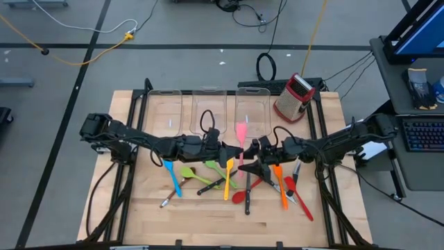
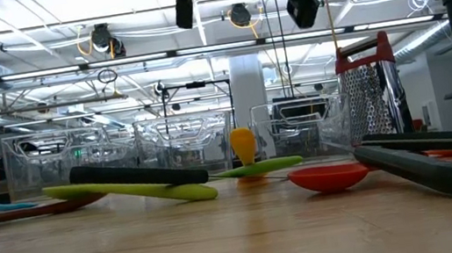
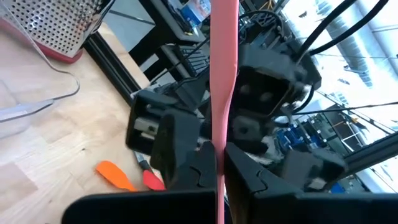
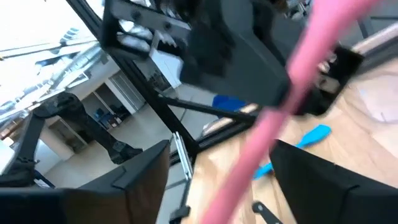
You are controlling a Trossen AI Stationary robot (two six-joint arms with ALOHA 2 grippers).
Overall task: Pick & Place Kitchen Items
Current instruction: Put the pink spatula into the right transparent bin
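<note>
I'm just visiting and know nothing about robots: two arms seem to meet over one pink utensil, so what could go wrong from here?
The left gripper is shut on the pink spatula while the open right gripper straddles its handle, so a mistimed handover might drop it onto the utensils below. The arms are very close together and could bump. The clear bins are narrow, so the spatula might catch a rim.

You are in a robotics lab or workshop, not a kitchen: a wooden bench (image 1: 229, 222) stands on bare concrete with cables (image 1: 76, 31) trailing across it, a keyboard desk (image 1: 422, 139) sits beside it, and exposed ducts (image 2: 107, 38) run overhead.
</note>
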